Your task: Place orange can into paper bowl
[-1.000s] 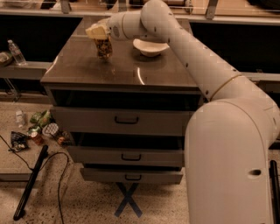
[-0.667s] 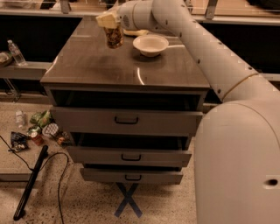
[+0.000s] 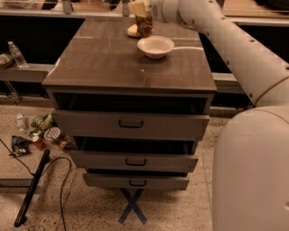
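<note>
The orange can is tall and slim with a dark printed pattern. My gripper is shut on its upper part at the top of the camera view. The can hangs upright above the far end of the cabinet top, just behind and slightly left of the paper bowl. The bowl is white, shallow and empty, and stands on the dark tabletop. The can's top is hidden by the gripper.
A yellow sponge lies behind the can. The cabinet has three part-open drawers. My arm crosses the right side and my body fills the lower right. Floor litter, a water bottle and a black cable lie to the left.
The gripper has carried the can up and to the right, from left of the bowl to just behind it. The view has not shifted.
</note>
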Available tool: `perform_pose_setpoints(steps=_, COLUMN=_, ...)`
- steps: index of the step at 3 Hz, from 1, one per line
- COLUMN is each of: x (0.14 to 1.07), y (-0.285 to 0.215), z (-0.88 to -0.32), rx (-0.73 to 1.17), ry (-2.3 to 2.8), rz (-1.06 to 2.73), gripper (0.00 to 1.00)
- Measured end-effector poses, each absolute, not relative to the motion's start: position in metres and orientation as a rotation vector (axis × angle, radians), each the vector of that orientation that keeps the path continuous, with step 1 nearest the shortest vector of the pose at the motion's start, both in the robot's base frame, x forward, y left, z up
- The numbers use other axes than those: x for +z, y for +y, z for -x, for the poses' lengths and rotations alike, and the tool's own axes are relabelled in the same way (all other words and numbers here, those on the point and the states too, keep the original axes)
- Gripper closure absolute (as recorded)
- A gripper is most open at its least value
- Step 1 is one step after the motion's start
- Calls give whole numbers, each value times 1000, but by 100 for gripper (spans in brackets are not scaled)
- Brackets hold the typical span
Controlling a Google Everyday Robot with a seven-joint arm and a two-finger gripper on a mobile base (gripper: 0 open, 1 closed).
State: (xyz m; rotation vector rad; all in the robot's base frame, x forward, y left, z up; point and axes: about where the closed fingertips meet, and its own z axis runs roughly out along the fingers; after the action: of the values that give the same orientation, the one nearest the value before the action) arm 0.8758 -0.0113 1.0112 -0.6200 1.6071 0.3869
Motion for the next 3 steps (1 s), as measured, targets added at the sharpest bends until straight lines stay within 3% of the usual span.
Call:
perform_pose_setpoints(steps=1, x=974, y=-58, z=-900, rx=345, ry=1688, rz=513, gripper=100)
perform_pose_setpoints(steps=2, x=956, y=-70, z=-908, rx=340, ry=1725, rz=482, gripper=100)
perform_pose_setpoints(steps=3, x=940, y=-67, z=-913, rx=355, ry=1761, rz=475, gripper=82)
